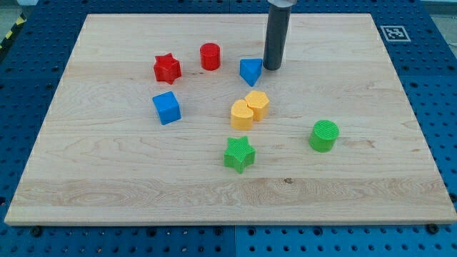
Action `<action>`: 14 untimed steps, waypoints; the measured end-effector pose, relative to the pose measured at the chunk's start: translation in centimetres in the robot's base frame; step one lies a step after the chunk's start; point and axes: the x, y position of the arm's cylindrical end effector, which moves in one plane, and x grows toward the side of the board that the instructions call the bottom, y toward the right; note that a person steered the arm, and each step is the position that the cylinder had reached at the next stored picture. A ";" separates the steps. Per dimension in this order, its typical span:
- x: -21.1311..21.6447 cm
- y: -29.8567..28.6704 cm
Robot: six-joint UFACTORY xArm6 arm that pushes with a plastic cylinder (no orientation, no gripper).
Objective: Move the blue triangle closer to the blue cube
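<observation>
**A:** Blue triangle sits near the view's top of the worktop, right of the red cylinder and just above the two yellow blocks. The blue cube lies well apart from it, down and toward the view's left.

**B:** And my tip?

**A:** Down on the wood just beside the triangle, on its upper-right side. I can't tell whether it is touching the block or a hair off. As for the end effector, it's a bare rod: nothing to clench or release, nothing held, only a push on offer.

**B:** Good side to be on, I'd say. The cube is lower-left, the tip is upper-right, so a push from here should send the triangle the right way.

**A:** Agreed, but the lane is tight. The yellow hexagon and the yellow heart sit below, the red cylinder and the red star lie above the line.

**B:** So aim between them: keep the push centred on the triangle's face, go slow, and correct early if it starts to spin off the rod.

**A:** A wedge will likely rotate when struck off-centre. Stop short of the cube, closer is all that's asked. The green star and green cylinder are well out of it.
</observation>
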 end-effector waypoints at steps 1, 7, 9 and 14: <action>1.0 -1.6; 3.8 -11.7; 3.8 -14.5; 4.3 -19.8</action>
